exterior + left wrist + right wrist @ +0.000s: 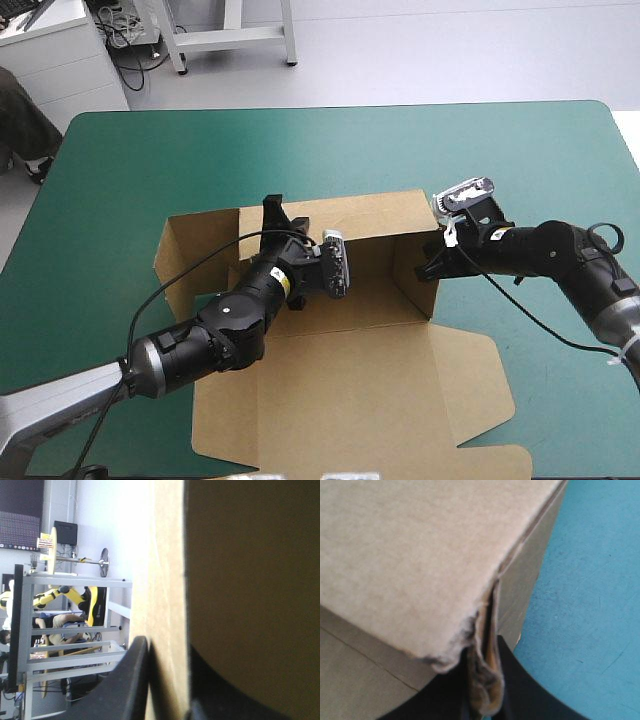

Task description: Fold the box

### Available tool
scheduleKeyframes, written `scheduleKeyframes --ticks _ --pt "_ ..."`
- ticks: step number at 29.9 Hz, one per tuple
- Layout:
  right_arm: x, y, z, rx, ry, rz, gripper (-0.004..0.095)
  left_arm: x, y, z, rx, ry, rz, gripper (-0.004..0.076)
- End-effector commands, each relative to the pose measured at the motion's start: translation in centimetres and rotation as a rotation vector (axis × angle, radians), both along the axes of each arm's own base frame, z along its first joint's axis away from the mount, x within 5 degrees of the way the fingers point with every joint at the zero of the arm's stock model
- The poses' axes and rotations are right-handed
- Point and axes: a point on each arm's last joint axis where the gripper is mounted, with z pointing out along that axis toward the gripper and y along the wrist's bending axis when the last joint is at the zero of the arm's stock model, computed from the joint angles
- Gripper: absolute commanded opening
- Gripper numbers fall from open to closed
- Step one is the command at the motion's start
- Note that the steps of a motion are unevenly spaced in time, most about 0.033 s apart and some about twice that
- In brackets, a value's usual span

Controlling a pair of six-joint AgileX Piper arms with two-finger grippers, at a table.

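Observation:
The brown box [380,400] lies mid-table with its lid flat toward the near edge. Its back wall [375,212] stands raised, and a side flap [195,250] leans out at the left. My left gripper [278,215] is slightly open around the top edge of the back wall near its left end. In the left wrist view the board [165,580] runs between the black fingers [125,685]. My right gripper [432,262] is shut on the raised right wall. Ahead of the right gripper [482,655] the pinched edge of the board [420,555] looks frayed.
The teal-green cover [150,150] shows around the box on the left, far and right sides. The lid's tabbed front edge [480,455] reaches close to the table's near edge.

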Motion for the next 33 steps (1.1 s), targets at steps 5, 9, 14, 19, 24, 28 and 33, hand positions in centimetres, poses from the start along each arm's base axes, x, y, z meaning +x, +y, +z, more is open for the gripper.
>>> scheduleKeyframes --ticks 5,9,14,19,24,28,33 --pt "0.6 -1.4 1.3 -0.058 -0.065 -0.168 -0.0019 -2.4 -1.7 4.8 -0.199 -0.046 -0.15 0.0429" --pt "0.8 -2.0 1.9 -0.111 -0.066 -0.217 -0.002 -4.3 -2.1 6.6 -0.239 -0.078 -0.211 0.0515" --pt "0.8 -2.3 2.7 -0.151 -0.072 -0.226 -0.0022 -6.2 -1.5 7.5 -0.228 -0.099 -0.17 0.0498" --pt "0.8 -2.4 2.8 -0.154 -0.075 -0.225 -0.0023 -6.4 -0.1 8.4 -0.221 -0.124 -0.079 0.019" --pt "0.8 -2.3 2.8 -0.149 -0.073 -0.226 -0.0023 -6.8 0.9 9.5 -0.255 -0.143 -0.093 -0.0004" --pt "0.8 -2.3 2.8 -0.149 -0.073 -0.226 -0.0023 -7.0 1.7 10.0 -0.275 -0.137 -0.071 -0.0006" --pt "0.8 -2.3 2.8 -0.149 -0.073 -0.226 -0.0023 -7.3 1.7 10.0 -0.285 -0.046 -0.071 -0.0006"
